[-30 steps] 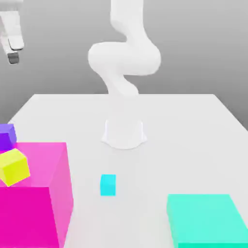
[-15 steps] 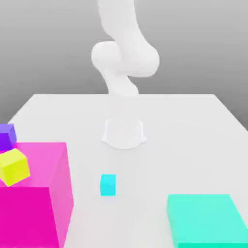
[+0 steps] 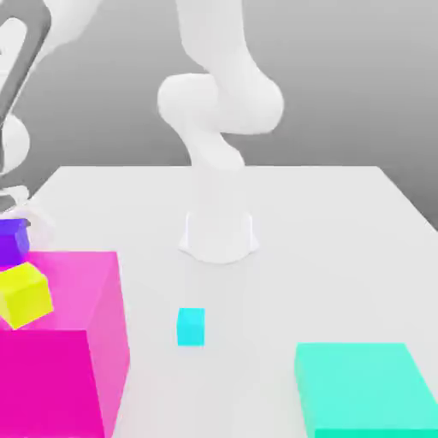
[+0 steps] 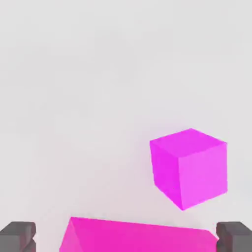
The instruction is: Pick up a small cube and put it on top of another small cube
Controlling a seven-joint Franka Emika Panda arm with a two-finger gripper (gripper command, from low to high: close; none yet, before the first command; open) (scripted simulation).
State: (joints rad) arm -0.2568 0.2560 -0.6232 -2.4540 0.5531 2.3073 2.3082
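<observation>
A small purple cube (image 3: 11,240) sits at the exterior view's left edge, on top of the big magenta block (image 3: 60,342). In the hand view another cube (image 4: 189,167) looks pinkish purple and lies on the table. A small yellow cube (image 3: 24,293) rests tilted on the magenta block. A small cyan cube (image 3: 191,327) stands alone on the table in front of the robot base. My gripper (image 3: 15,208) hangs just behind the purple cube. In the hand view the gripper (image 4: 126,237) is open, its dark fingertips (image 4: 17,236) wide apart and holding nothing.
The big magenta block (image 4: 138,237) fills the front left corner, close under the hand. A large teal block (image 3: 364,389) lies at the front right. The arm's white base (image 3: 220,235) stands mid-table. The table's left edge (image 3: 38,192) runs near the purple cube.
The hand was high at the upper left a second ago, left the picture, and has now come down at the left edge behind the purple cube. No cube has moved.
</observation>
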